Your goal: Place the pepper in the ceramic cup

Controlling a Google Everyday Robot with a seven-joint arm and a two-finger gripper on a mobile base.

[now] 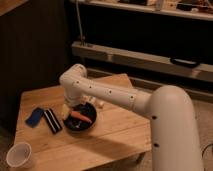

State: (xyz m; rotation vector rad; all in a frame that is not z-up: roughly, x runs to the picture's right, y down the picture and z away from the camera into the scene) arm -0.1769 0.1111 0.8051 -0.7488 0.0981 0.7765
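While the pepper (80,115) lies ungrasped in the black bowl (86,127) just below the spread gripper (73,106), the ceramic cup (19,155) stands well apart from it, unfilled.

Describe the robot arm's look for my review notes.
The arm is smooth white, thick and tubular, with a rounded joint, small dark dots along its shell and no visible cables. Its pincer sits over the black round bowl, mostly hidden.

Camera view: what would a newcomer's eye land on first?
The big white arm arching in from the right, its gripper down over the black bowl at the middle of the wooden table. In that bowl lies the orange-red pepper; the white ceramic cup stands alone at the table's near-left corner.
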